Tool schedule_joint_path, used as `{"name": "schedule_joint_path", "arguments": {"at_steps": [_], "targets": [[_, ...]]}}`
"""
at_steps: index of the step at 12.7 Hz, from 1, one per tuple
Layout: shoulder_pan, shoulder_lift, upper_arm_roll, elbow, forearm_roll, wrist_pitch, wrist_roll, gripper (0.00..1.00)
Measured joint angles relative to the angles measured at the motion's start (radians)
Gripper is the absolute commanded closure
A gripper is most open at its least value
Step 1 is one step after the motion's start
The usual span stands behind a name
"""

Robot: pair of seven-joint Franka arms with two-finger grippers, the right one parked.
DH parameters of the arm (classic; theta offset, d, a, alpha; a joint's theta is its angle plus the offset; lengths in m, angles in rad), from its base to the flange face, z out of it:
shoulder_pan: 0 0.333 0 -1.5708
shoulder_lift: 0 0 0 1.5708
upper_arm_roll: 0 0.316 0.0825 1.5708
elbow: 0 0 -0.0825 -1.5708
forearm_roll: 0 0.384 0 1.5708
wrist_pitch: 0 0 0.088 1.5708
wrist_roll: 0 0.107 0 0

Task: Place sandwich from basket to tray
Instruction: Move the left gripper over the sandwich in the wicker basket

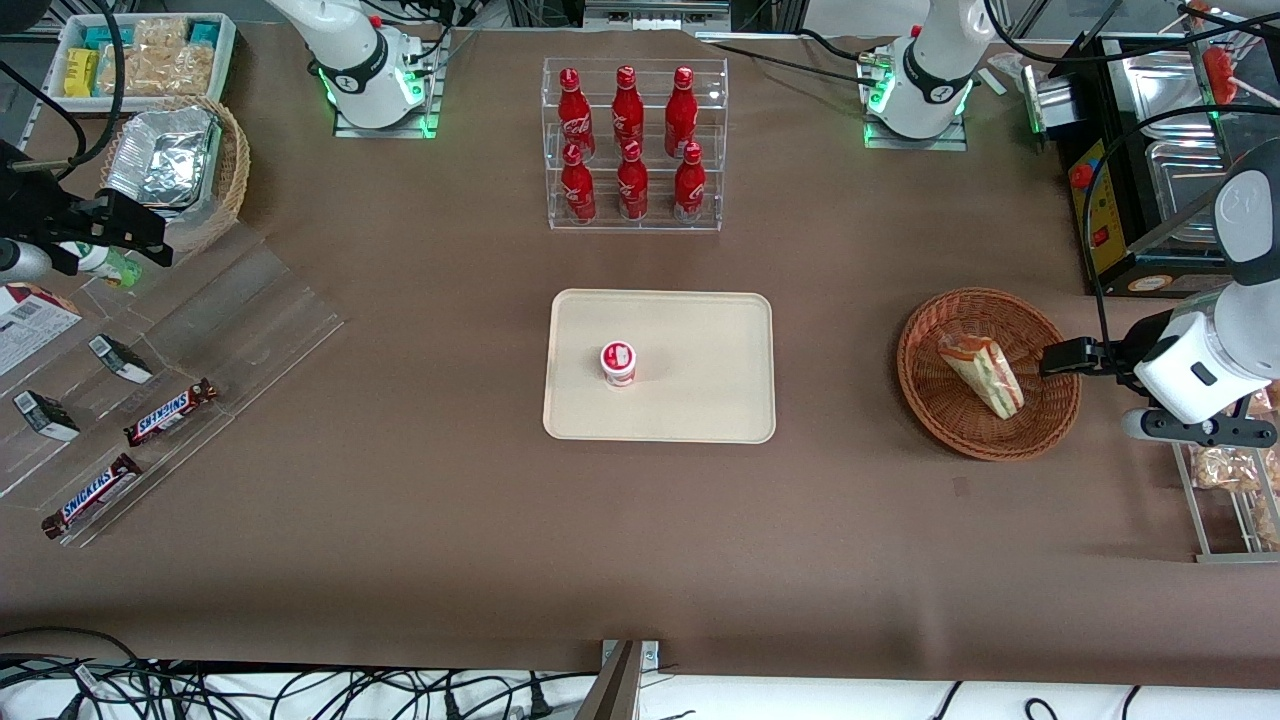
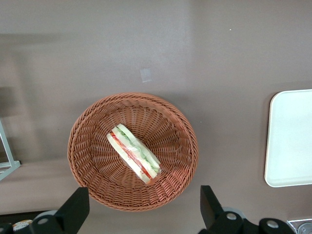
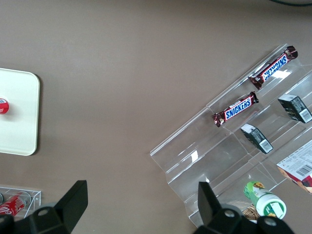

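Observation:
The clear-wrapped sandwich (image 1: 983,373) (image 2: 134,152) lies in the round reddish-brown basket (image 1: 935,420) (image 2: 87,161), white bread with green and red layers showing. My left gripper (image 1: 1048,360) (image 2: 142,209) hovers above the basket's rim on the working arm's side. It is open, and its two black fingers stand wide apart with nothing between them. The cream tray (image 1: 700,400) (image 2: 292,141) sits mid-table, toward the parked arm's end from the basket. A small red-and-white cup (image 1: 618,362) stands on it.
An acrylic rack of red cola bottles (image 1: 633,140) stands farther from the front camera than the tray. A black appliance (image 1: 1150,200) and a rack of snack bags (image 1: 1235,480) flank my arm. Snickers bars (image 1: 170,410) and a tan basket with foil containers (image 1: 175,165) lie toward the parked arm's end.

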Motion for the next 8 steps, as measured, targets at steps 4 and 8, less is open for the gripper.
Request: {"name": "schedule_joint_path", "arguments": {"at_steps": [4,8], "targets": [[0.000,-0.001,0.000,0.000,0.000,-0.027,-0.027,0.00],[0.006,-0.013,0.004,0.089,0.000,-0.144,-0.144,0.00]]}}
